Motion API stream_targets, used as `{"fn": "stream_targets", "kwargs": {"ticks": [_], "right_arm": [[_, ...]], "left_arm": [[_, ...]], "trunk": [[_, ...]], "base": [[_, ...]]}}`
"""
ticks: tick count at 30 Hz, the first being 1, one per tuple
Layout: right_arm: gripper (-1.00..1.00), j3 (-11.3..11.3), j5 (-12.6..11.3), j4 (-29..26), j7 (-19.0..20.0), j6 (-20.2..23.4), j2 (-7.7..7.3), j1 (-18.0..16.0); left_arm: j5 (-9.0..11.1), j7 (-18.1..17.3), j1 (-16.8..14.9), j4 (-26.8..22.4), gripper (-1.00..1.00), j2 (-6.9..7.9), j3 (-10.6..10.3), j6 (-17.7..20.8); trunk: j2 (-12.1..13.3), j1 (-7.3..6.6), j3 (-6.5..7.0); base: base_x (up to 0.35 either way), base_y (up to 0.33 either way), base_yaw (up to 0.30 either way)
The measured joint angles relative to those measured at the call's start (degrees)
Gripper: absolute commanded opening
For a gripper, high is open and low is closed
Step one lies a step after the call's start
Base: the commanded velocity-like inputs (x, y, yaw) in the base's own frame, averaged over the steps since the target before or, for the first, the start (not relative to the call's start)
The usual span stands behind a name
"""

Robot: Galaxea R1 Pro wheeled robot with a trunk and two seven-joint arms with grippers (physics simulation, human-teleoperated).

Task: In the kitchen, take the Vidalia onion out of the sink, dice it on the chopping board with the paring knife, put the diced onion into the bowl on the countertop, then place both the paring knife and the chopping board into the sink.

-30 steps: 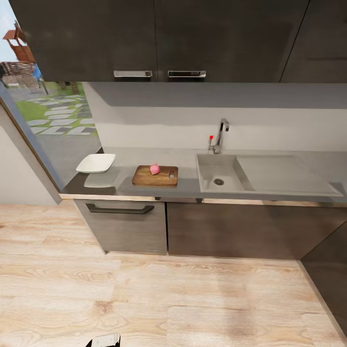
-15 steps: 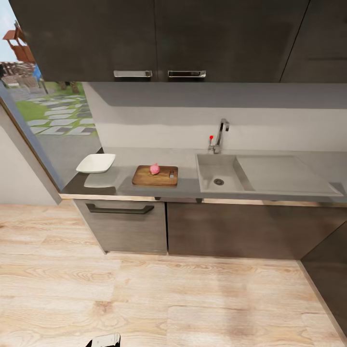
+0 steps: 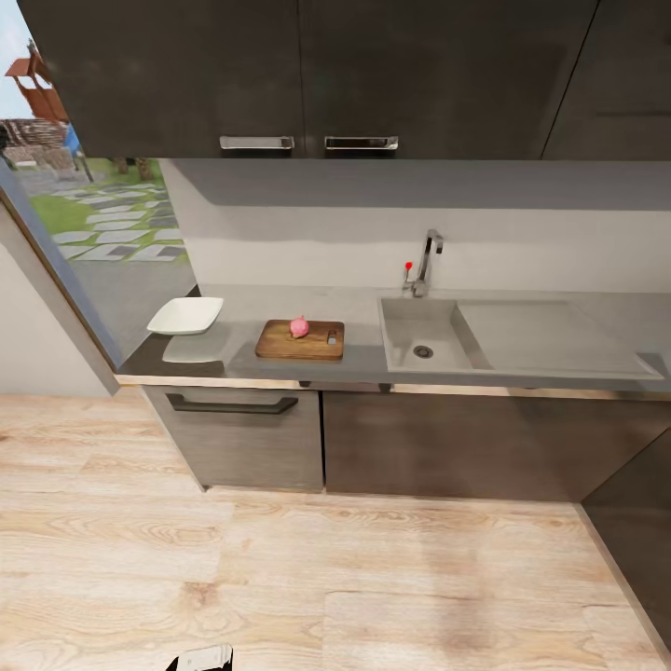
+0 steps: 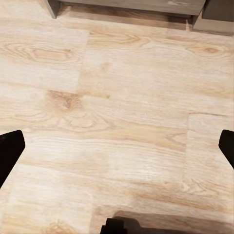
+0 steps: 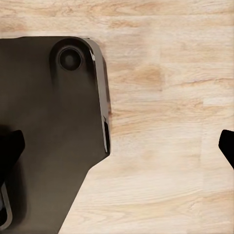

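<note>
Nothing differs from the earlier head pictures: the camera, the bench and everything on it stand just as they did a second ago. Taking the sink (image 3: 424, 337) as the landmark, the chopping board (image 3: 300, 339) lies on the grey bench (image 3: 354, 308) just to the left of the basin, apart from its rim, and the Vidalia onion (image 3: 299, 326) sits on the board's far half, touching the wood. A small dark mark shows near the board's right end; whether it is the paring knife is too small to tell. The bowl (image 3: 186, 316) rests farther left of the sink, beyond the board, at the bench's left end above the drawer front with the black handle (image 3: 232, 404). The chrome tap (image 3: 427, 262) with its red knob rises at the sink's back edge, and the flat drainboard (image 3: 550, 337) stretches to the basin's right. The robot stands well back from the sink on the pale wooden floor (image 3: 280, 578). In the left wrist view the left gripper (image 4: 117, 146) has its fingers (image 4: 9, 151) spread wide over bare floorboards, grasping nothing. In the right wrist view the right gripper (image 5: 119, 146) likewise has its fingers (image 5: 10, 146) released and wide apart, above the robot's dark base (image 5: 48, 122) and the floor.
</note>
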Motion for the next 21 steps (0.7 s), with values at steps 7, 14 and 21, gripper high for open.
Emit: {"fn": "stream_targets", "kwargs": {"ticks": [7, 14, 21], "right_arm": [[1.00, 0.00, -0.02, 0.03, 0.01, 0.00, 0.00, 0.00], [1.00, 0.00, 0.00, 0.03, 0.01, 0.00, 0.00, 0.00], [1.00, 0.00, 0.02, 0.03, 0.01, 0.00, 0.00, 0.00]], "left_arm": [[-0.01, 0.00, 0.00, 0.00, 1.00, 0.03, 0.00, 0.00], [0.00, 0.00, 0.03, 0.01, 1.00, 0.03, 0.00, 0.00], [-0.01, 0.00, 0.01, -0.01, 1.00, 0.06, 0.00, 0.00]], "trunk": [[0.00, 0.00, 0.00], [0.00, 0.00, 0.00], [0.00, 0.00, 0.00]], "base": [[0.000, 0.000, 0.000], [0.000, 0.000, 0.000], [0.000, 0.000, 0.000]]}}
